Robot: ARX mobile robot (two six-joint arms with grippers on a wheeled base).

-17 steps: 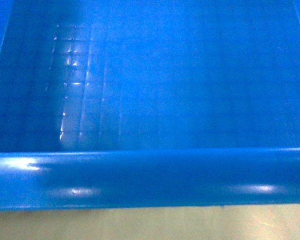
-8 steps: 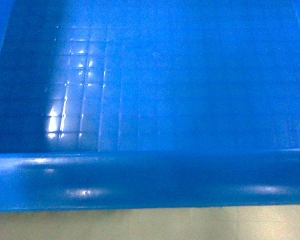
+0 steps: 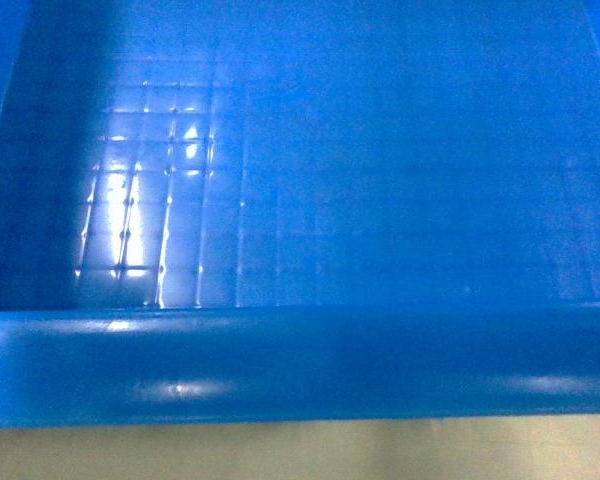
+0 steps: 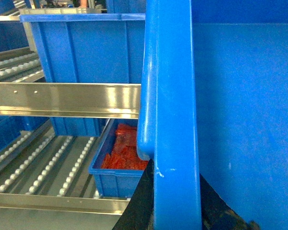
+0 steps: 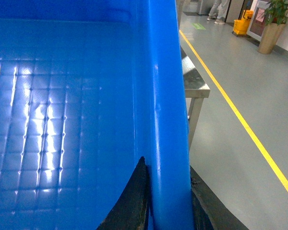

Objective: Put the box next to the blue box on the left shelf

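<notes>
The blue crate (image 3: 380, 180) is riding between the robot's two arms, filling the head view, and the glare on its grid-embossed floor is spreading and brightening compared with a second ago, while the thick near rim is sinking slightly in the frame. That shift suggests the load is tilting or travelling under the lights, so the carry toward the shelf is probably under way rather than finished.

The left tool (image 4: 170, 201) is clenched over the crate's left wall, one dark finger showing on each side of the rolled rim; the right tool (image 5: 168, 201) is gripping the right wall in the same fashion. The crate is hanging clear of any shelf, held up in front of the robot.

Seen from the left wrist, a roller shelf rack (image 4: 62, 100) with bright metal rails is standing just beyond the crate, carrying a ribbed blue box (image 4: 86, 48) on its upper level and a smaller blue bin of orange-red parts (image 4: 122, 153) below. The crate's plastic is smooth and glossy, its rim rounded. From the right wrist, a grey floor with a yellow line (image 5: 240, 120) is stretching away beside a steel counter (image 5: 194, 86).
</notes>
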